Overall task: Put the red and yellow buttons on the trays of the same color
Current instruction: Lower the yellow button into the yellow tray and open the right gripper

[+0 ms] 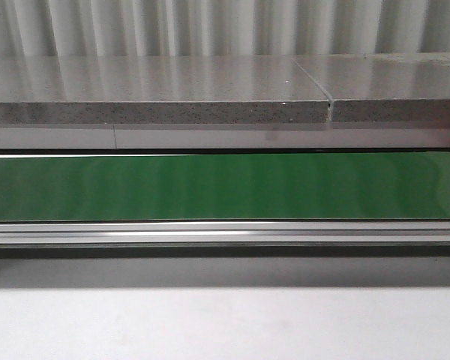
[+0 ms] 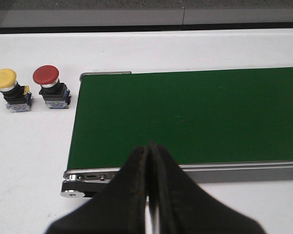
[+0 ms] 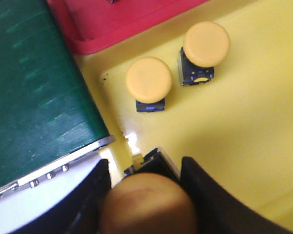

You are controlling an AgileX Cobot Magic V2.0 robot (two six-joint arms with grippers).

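Yellow button (image 3: 149,204) sat clamped in right gripper (image 3: 146,195) over yellow tray (image 3: 244,141), near two more; left gripper (image 2: 149,195) fully closed, empty, at belt (image 2: 195,112) edge.

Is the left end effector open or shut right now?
Shut and empty: in the left wrist view the left end effector has its black fingers pressed together with nothing between them, above the green belt.

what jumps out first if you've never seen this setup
The long green conveyor belt runs across the front view. Over the bright yellow tray, the right gripper holds a yellow mushroom-head button above two more already set down. One yellow and one red button wait beside the belt's end.
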